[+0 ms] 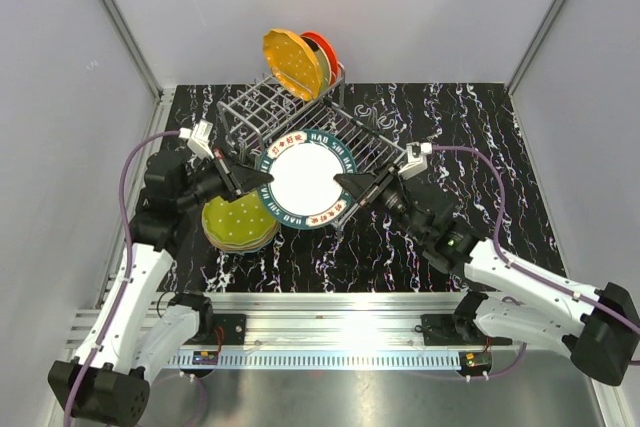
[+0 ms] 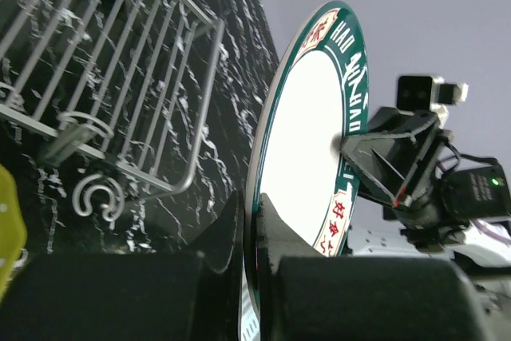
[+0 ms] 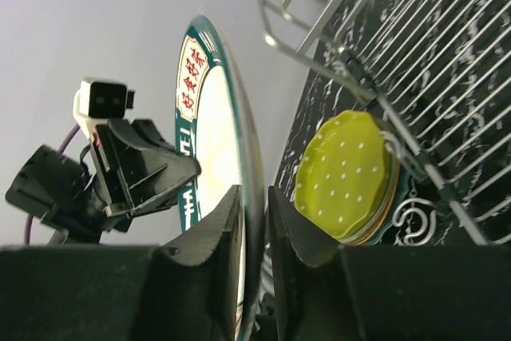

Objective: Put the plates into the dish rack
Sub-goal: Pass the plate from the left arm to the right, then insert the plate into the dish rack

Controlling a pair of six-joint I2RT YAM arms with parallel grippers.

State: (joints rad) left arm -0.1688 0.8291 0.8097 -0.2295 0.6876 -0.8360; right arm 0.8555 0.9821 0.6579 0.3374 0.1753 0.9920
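Observation:
A teal-rimmed white plate with red lettering is held tilted, face up, over the front of the dish rack, between both arms. My left gripper is shut on its left rim; in the left wrist view the fingers pinch the plate. My right gripper straddles the opposite rim, and in the right wrist view a small gap shows between one finger and the plate. A dotted orange plate and a red-orange plate stand in the rack's raised slots.
A stack of plates topped by a dotted yellow-green one lies on the black marbled table, front left of the rack, also seen in the right wrist view. The rack's flat grid tray extends to the right. Grey walls enclose the table.

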